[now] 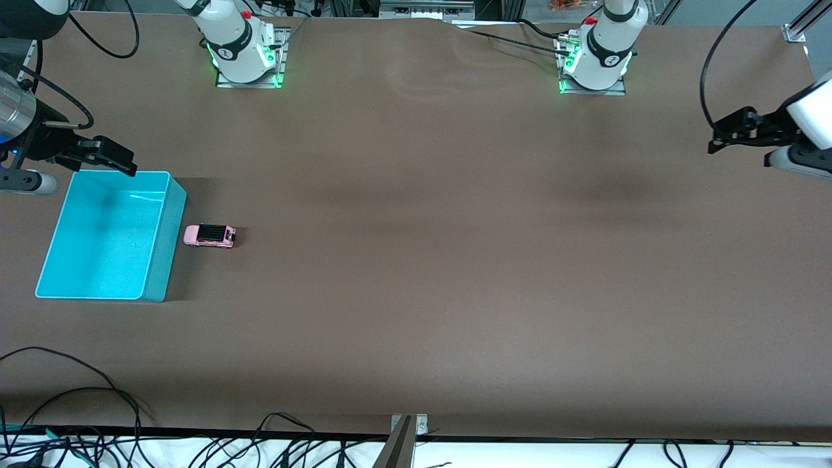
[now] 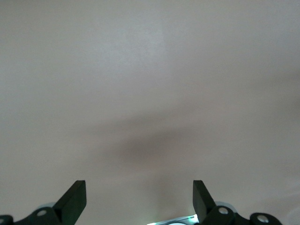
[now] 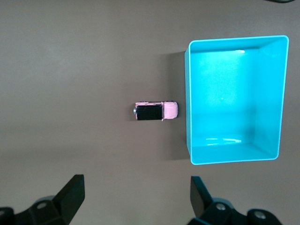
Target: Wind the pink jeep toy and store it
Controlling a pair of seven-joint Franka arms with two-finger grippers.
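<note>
Right wrist view alone: pink jeep toy [image 3: 156, 111] beside bin [image 3: 188, 93] (both hands spread)

A brown table [image 1: 416, 260] fills the view — soft shadows across it, black cables [image 1: 78, 435] along its near edge.

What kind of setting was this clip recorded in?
Most likely a robotics lab bench: two arm bases bolted to a brown-covered table, loose cables along its edge nearest the front camera, and staged props, a pink jeep toy beside a turquoise bin.
</note>
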